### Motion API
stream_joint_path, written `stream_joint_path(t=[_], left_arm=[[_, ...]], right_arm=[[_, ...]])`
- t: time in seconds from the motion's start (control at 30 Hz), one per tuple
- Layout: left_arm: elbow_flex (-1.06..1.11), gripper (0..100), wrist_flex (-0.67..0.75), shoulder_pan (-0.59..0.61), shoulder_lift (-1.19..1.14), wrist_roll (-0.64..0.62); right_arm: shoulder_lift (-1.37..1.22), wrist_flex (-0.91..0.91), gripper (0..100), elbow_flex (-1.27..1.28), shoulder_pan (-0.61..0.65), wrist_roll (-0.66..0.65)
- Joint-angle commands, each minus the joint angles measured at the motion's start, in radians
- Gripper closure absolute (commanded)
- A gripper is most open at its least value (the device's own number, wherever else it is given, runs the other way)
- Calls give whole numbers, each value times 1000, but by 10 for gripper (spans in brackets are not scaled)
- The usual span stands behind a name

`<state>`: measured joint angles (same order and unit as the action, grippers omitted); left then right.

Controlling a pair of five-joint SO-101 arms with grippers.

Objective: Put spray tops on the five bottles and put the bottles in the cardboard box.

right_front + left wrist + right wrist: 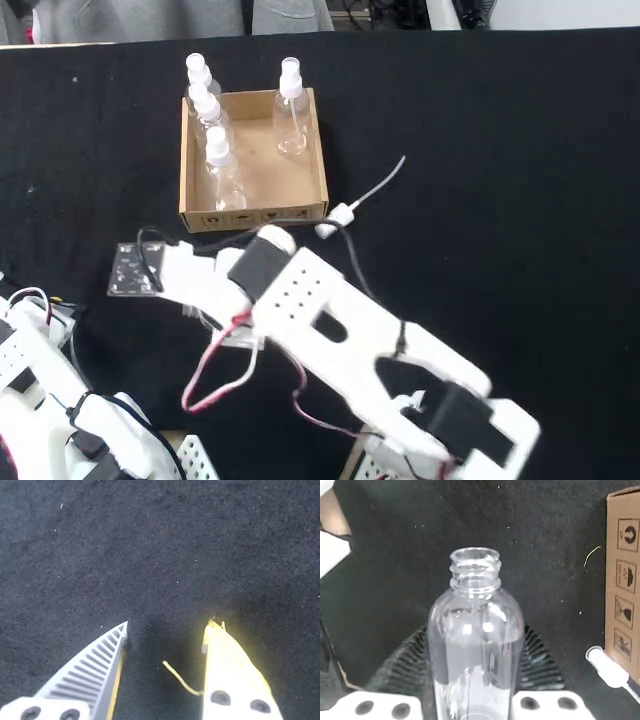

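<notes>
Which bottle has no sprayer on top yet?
The bottle held in the right jaws: its neck is bare and open. The other four, at the box, all wear white spray tops.

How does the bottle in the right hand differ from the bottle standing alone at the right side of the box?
Top: the held bottle has a bare, open neck; the box bottle wears a white spray top.
Place: the held bottle is gripped by the right hand, outside the box; the box bottle stands free inside it.
Both are clear bottles.
</notes>
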<state>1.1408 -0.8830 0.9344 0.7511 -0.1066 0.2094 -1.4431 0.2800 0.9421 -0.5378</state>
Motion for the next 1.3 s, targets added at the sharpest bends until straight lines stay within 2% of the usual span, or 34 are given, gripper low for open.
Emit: stream_joint_path(t=[0.0, 0.17, 0.53, 0.73, 0.93, 1.27], left_arm=[[-15, 777, 14, -1, 32, -6], [-15, 777, 14, -1, 32, -6], [-15, 777, 15, -1, 32, -6], [-15, 777, 15, -1, 32, -6], [-15, 777, 15, -1, 32, -6], [-15, 777, 15, -1, 32, -6]], right_arm=[[147, -8, 917, 30, -29, 83], [305, 2, 916, 104, -86, 184], [579, 49, 916, 162, -448, 213], [650, 264, 917, 315, -595, 419], [665, 520, 917, 469, -712, 545], [661, 911, 917, 693, -772, 583]])
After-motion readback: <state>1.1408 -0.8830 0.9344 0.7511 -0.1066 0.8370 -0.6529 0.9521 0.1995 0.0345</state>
